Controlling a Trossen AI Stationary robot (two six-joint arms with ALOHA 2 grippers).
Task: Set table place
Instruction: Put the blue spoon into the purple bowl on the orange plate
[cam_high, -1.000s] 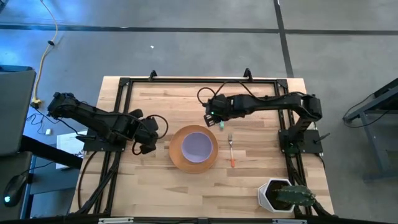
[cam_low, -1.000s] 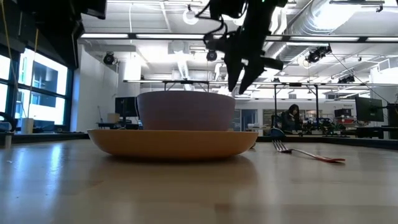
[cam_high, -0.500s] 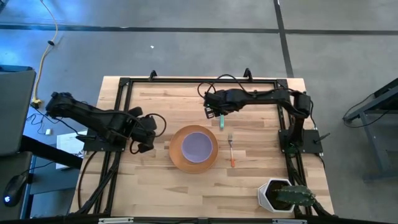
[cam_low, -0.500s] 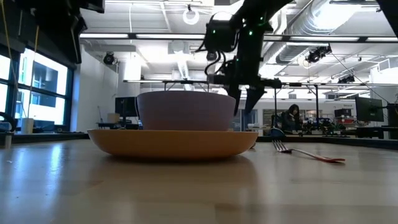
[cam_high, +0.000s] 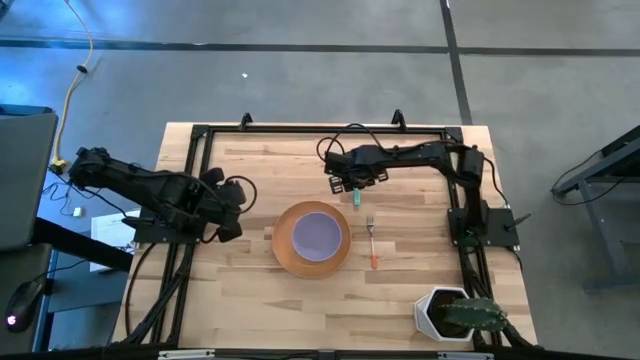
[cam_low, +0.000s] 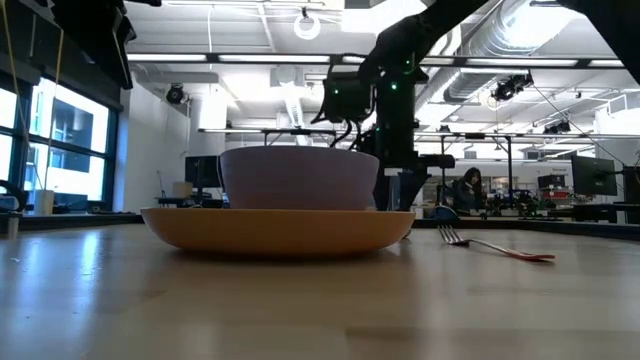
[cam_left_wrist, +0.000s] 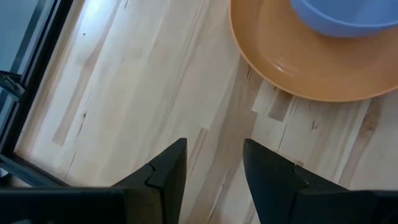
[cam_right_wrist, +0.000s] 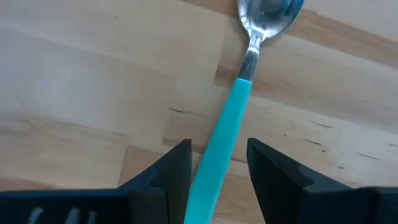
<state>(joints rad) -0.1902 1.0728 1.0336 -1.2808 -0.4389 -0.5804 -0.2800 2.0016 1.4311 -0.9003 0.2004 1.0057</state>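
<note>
The spoon (cam_high: 357, 198) lies flat on the table (cam_high: 250, 290), just beyond the far right rim of the orange plate (cam_high: 285, 258). Its teal handle (cam_right_wrist: 227, 127) runs between my right gripper's (cam_right_wrist: 218, 144) open fingers, with a gap on each side and the metal bowl end pointing away. That gripper (cam_high: 350, 187) points down, low over the table. The lavender bowl (cam_high: 318, 233) sits in the plate. The fork (cam_high: 372, 240) lies to the plate's right, orange handle toward the near edge. My left gripper (cam_left_wrist: 214, 143) is open, hovering left of the plate (cam_left_wrist: 311, 68).
A white angular pot with a green plant (cam_high: 445, 313) stands at the near right corner. A black rail frame (cam_high: 200, 180) edges the table. Bare wood lies near the plate's left side and along the near edge.
My right gripper has come down from well above the table to just over the spoon, fingers now astride its handle, with the arm stretching along the far side. The spoon has stayed put. My left gripper has risen a little.
</note>
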